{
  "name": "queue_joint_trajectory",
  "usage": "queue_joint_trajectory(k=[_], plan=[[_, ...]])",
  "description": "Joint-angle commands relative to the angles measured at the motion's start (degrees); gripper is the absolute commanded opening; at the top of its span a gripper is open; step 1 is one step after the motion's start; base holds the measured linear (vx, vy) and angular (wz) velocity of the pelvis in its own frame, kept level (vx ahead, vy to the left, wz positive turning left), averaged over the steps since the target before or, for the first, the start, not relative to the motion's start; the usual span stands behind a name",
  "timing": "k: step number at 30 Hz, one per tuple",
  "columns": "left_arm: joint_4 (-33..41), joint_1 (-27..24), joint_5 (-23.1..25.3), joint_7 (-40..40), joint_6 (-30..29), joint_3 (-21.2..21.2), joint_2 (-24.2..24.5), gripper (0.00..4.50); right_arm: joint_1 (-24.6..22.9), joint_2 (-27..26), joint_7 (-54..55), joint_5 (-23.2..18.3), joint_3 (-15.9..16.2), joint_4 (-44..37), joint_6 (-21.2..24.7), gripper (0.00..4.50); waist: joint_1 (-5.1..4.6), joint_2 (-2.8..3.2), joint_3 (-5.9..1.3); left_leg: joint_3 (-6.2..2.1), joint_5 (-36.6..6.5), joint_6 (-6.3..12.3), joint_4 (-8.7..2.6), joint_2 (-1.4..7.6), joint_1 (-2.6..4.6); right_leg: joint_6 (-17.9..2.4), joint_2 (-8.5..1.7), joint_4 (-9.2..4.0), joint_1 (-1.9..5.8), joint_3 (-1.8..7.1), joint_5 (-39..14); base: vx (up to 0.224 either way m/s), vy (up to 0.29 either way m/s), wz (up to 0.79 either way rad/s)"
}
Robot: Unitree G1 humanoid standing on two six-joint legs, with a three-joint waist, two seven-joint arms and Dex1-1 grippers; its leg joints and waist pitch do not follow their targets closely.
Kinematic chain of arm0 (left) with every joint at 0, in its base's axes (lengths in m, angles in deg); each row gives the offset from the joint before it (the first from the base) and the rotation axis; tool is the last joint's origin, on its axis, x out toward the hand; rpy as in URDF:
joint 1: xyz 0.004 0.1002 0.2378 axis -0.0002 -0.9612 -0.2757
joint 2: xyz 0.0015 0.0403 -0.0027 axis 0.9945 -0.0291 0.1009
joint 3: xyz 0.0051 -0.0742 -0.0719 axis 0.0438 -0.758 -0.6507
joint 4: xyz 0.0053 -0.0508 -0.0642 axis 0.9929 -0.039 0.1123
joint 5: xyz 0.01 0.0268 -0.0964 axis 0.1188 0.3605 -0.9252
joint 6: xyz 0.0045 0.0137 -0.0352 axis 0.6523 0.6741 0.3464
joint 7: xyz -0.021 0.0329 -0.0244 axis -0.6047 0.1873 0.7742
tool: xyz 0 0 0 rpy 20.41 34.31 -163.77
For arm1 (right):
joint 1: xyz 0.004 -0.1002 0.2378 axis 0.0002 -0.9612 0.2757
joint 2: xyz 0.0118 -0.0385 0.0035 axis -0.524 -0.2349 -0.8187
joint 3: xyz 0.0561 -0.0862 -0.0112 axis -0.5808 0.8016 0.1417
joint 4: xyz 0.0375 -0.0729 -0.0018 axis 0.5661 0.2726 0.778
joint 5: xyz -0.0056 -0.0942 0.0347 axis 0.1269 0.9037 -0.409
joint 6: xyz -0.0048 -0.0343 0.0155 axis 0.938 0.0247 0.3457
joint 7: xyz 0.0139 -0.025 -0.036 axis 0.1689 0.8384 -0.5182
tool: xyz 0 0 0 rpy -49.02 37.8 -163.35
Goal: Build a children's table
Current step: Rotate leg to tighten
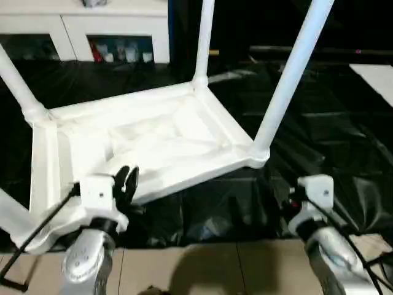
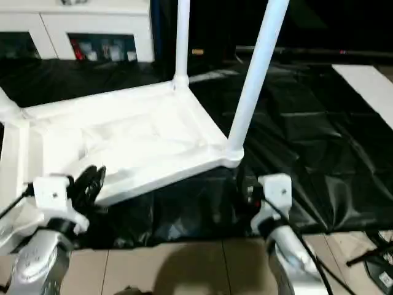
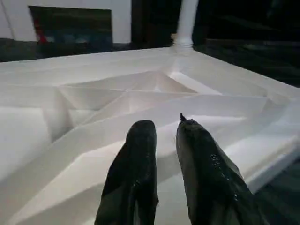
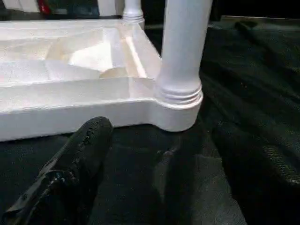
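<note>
The children's table lies upside down on a black sheet, its ribbed underside [image 1: 153, 141] facing up. Legs rise from its corner sockets: one at the near right [image 1: 293, 67], one at the far right [image 1: 204, 37], one at the far left [image 1: 15, 80]. A fourth leg [image 1: 12, 218] slants off at the near left corner. My left gripper [image 1: 128, 181] hovers over the top's near edge, its fingers [image 3: 140, 154] a narrow gap apart with nothing between them. My right gripper [image 4: 164, 136] stands open just in front of the near right socket [image 4: 178, 101], one finger [image 4: 86, 145] low over the sheet.
The black sheet [image 1: 331, 123] covers the worktop under and around the table. A white glass-door cabinet [image 1: 110, 24] stands at the back left. Tan floor tiles [image 1: 215, 264] lie by my forearms. A pale panel [image 1: 377, 77] sits at the far right.
</note>
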Motion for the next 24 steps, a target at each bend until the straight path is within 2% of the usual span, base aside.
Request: queue_joint_trajectory(k=[1,2,4,5,6,8,9,10,12,15,16,17,19,20,21,24], plan=[[0.58,0.8,0.07,-0.29,-0.23,0.69,0.24,0.97,0.44,0.45,0.08,0.71,-0.14,0.27,-1.0,3.84,-0.1,0.15,-2.21,-5.16,-22.4,-4.5,-5.93,7.81,1.47,-6.4,-6.1,-5.18,1.04,5.0,-16.17,0.0,0.0,0.0],[-0.05,1.95,-0.42,0.12,-0.66,-0.19,0.21,0.97,1.02,0.09,0.52,0.68,-0.55,0.81,-1.24,3.84,-0.12,0.46,-2.17,-5.24,-22.7,-4.5,-5.89,7.79,1.51,-6.47,-6.21,-5.27,1.02,5.05,-16.73,0.0,0.0,0.0],[-1.19,2.24,-0.88,0.71,0.39,-0.94,-0.3,0.97,0.72,0.14,0.47,1.07,-0.35,1.01,-2.12,3.84,-0.37,0.12,-2.16,-5.22,-23.45,-4.68,-5.78,7.72,1.73,-6.56,-6.08,-5.46,0.84,5.05,-17.67,0.0,0.0,0.0],[-1.19,2.24,-0.88,0.71,0.39,-0.94,-0.3,0.97,0.72,0.14,0.47,1.07,-0.35,1.01,-2.12,3.84,-0.38,0.14,-2.12,-5.28,-23.15,-4.52,-5.79,7.7,1.56,-6.56,-6.15,-5.42,0.96,5.07,-17.51,0.0,0.0,0.0],[-1.09,1.22,-1.54,0.43,1.4,-0.15,-0.91,0.97,0.05,0.08,0.35,0.81,-0.41,0.65,-2.39,3.84,-0.48,0.43,-2.24,-5.36,-22.03,-4.16,-5.8,7.82,1.39,-6.77,-6.2,-5.18,1.19,5.08,-16.02,0.0,0.0,0.0],[-0.85,0.59,-1.67,0.0,1.44,0.76,-0.75,0.97,-0.11,0.12,0.42,0.61,-0.58,0.64,-2.57,3.84,-0.59,0.37,-2.34,-5.28,-21.32,-3.89,-5.77,7.85,1.36,-7.06,-6.05,-5.06,1.21,5.08,-14.4,0.0,0.0,0.0],[-0.63,0.17,-1.71,-0.35,1.28,1.46,-0.56,0.97,-0.17,0.19,0.46,0.48,-0.73,0.66,-2.69,3.84,-0.61,1.09,-2.48,-5.23,-21.2,-4.02,-5.78,7.79,1.45,-7.46,-5.85,-4.94,1.21,5.01,-12.74,0.0,0.0,0.0],[-0.59,0.14,-1.74,-0.39,1.26,1.53,-0.53,0.97,-0.16,0.21,0.47,0.47,-0.77,0.64,-2.7,3.84,-0.72,0.76,-2.5,-5.18,-20.95,-3.81,-5.77,7.77,1.35,-7.84,-5.77,-4.74,1.32,5.0,-11.37,0.0,0.0,0.0],[0.09,0.15,-2.26,-0.61,0.46,2.66,-0.13,0.97,0.48,0.57,0.79,0.06,-1.75,0.43,-2.58,3.84,-0.69,0.73,-2.52,-5.1,-20.56,-3.11,-5.66,7.7,1.28,-8.19,-5.98,-4.74,1.42,5.07,-11.4,0.0,0.0,0.0],[-0.71,0.17,-2.27,0.27,0.82,1.63,-0.35,0.97,0.44,0.56,0.93,0.17,-2.0,0.84,-2.92,3.84,-0.81,0.45,-2.43,-5.04,-20.5,-2.64,-5.51,7.67,1.31,-8.05,-5.97,-4.99,1.38,5.05,-13.55,0.0,0.0,0.0],[-1.02,0.08,-2.37,0.46,1.15,1.29,-0.55,0.97,0.29,0.62,0.91,0.34,-1.91,1.03,-3.19,3.84,-0.78,0.53,-2.42,-5.12,-20.35,-2.53,-5.51,7.67,1.28,-7.89,-6.0,-4.99,1.42,5.02,-14.3,0.0,0.0,0.0],[-1.2,-0.05,-2.75,0.33,1.6,1.17,-0.8,0.97,0.12,0.64,0.79,0.36,-1.79,1.03,-3.45,3.84,-0.88,-0.04,-2.43,-5.05,-20.21,-2.39,-5.47,7.72,1.28,-7.75,-5.98,-5.1,1.39,5.02,-14.66,0.0,0.0,0.0],[-1.01,-0.25,-2.82,-0.55,1.8,2.22,-0.23,0.97,0.89,1.2,-0.02,0.28,-1.59,1.53,-3.77,3.84,-0.72,0.43,-2.45,-5.15,-19.89,-2.53,-5.53,7.77,1.38,-7.65,-5.94,-4.94,1.33,4.97,-14.8,0.0,0.0,0.0],[-1.1,-0.23,-2.77,-0.46,1.8,2.3,-0.15,0.97,1.05,1.35,-0.1,0.37,-1.59,1.71,-3.85,3.84,-0.8,0.38,-2.44,-5.12,-20.07,-2.61,-5.56,7.78,1.42,-7.58,-5.81,-4.96,1.27,4.96,-14.63,0.0,0.0,0.0],[-1.26,-0.18,-2.69,-0.29,1.81,2.47,0.0,0.97,1.35,1.64,-0.25,0.54,-1.59,2.05,-3.99,3.84,-0.85,0.62,-2.46,-5.15,-20.29,-3.01,-5.61,7.77,1.46,-7.57,-5.68,-4.9,1.3,4.93,-13.78,0.0,0.0,0.0],[-1.4,0.71,-2.66,0.25,1.24,2.5,0.74,0.97,2.91,2.22,-0.57,-0.13,-2.8,2.99,-3.67,3.84,-0.85,0.5,-2.54,-5.09,-20.14,-2.92,-5.53,7.6,1.4,-7.97,-5.79,-4.73,1.45,4.93,-12.72,0.0,0.0,0.0]])
